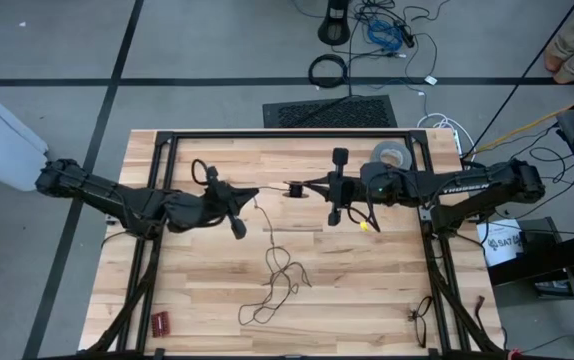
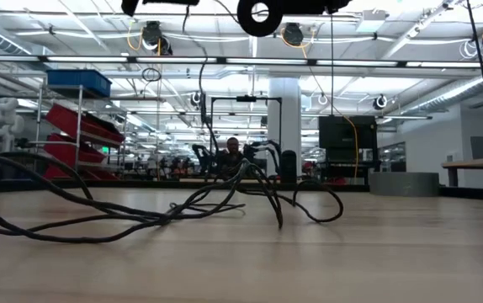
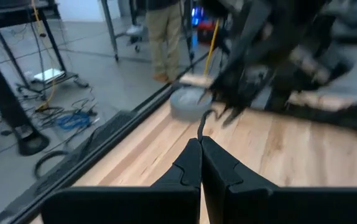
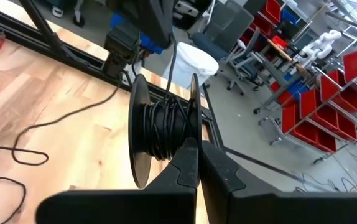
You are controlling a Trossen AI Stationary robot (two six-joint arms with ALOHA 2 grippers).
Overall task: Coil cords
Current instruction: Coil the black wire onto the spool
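The table [image 1: 207,300] is a pale wood-plank surface with visible grain, bounded by a black metal frame. The cord [image 1: 277,280] is a very thin, flexible black wire; most of it lies slack in irregular loops on the near-centre of the table, and one strand rises from that pile toward the two grippers above the middle. In the low view the same wire [image 2: 140,210] lies in low arches across the planks. The right gripper [image 4: 198,146] has its matte black, wedge-shaped fingers pressed together on the rim of a small black spool [image 4: 160,127], a drum between two flat round flanges, already wound with several turns of wire. The spool's axis lies roughly level, running across the line between the grippers. The left gripper [image 3: 200,144] sits just left of the spool [image 1: 295,189], fingers together and pinching the wire [image 3: 201,127], which curves away from the tips. A grey tape roll [image 1: 392,155] lies flat near the far right corner.
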